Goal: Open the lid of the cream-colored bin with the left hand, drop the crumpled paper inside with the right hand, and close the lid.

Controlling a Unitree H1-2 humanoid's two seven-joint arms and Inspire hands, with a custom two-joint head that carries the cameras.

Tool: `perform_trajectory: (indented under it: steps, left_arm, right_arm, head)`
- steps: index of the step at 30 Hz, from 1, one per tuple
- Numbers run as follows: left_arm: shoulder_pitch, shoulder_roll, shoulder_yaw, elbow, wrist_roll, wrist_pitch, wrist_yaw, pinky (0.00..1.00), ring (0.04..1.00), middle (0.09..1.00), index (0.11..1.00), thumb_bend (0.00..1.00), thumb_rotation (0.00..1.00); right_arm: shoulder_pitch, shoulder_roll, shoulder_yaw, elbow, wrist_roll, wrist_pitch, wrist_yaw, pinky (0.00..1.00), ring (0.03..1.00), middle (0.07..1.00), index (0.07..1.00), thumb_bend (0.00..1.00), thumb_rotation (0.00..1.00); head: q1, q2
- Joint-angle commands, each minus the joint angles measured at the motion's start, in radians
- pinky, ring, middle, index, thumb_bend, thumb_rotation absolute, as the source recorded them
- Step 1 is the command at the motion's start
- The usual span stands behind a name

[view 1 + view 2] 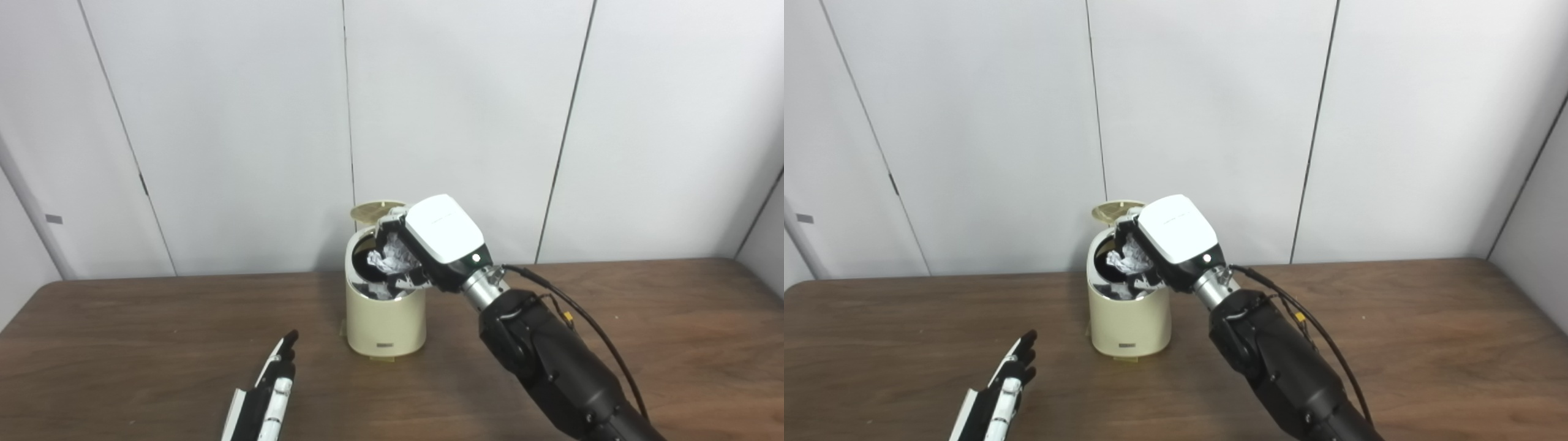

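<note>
The cream-colored bin (384, 324) stands on the brown table near its middle. Its lid (373, 211) is tipped up at the back, showing the dark opening. My right hand (429, 245) hovers over the opening, fingers curled around the crumpled white paper (391, 257), which sits right at the bin's mouth. Its reflection shows lower on the shiny rim. My left hand (275, 380) rests low at the front left of the bin, fingers stretched out flat and apart, holding nothing.
The brown table (153, 343) runs to a white panelled wall close behind the bin. A black cable (588, 324) loops off my right forearm. Bare tabletop lies to both sides of the bin.
</note>
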Motion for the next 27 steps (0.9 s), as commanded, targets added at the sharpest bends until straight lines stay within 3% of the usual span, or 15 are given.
perform_trajectory:
  steps: [1, 16, 27]
  left_arm:
    - [0.026, -0.007, -0.008, 0.012, 0.005, -0.013, 0.004, 0.97, 0.991, 1.000, 1.000, 0.57, 0.95]
    - [0.026, -0.008, -0.009, 0.011, 0.002, -0.008, 0.003, 0.98, 0.991, 1.000, 1.000, 0.59, 0.95]
    - [0.025, -0.004, -0.010, 0.014, 0.004, -0.010, 0.001, 0.98, 0.991, 1.000, 1.000, 0.58, 0.95]
  right_arm:
    - [-0.042, -0.009, -0.007, -0.024, -0.002, -0.004, -0.018, 0.48, 0.592, 0.651, 0.580, 0.98, 0.06]
    - [-0.037, -0.009, -0.010, -0.040, -0.002, 0.005, 0.013, 0.51, 0.637, 0.688, 0.618, 1.00, 0.05]
    - [-0.038, -0.010, -0.011, -0.035, -0.004, -0.006, -0.009, 0.48, 0.598, 0.657, 0.590, 0.98, 0.04]
  head:
    - [-0.002, 0.002]
    - [-0.002, 0.001]
    - [-0.003, 0.002]
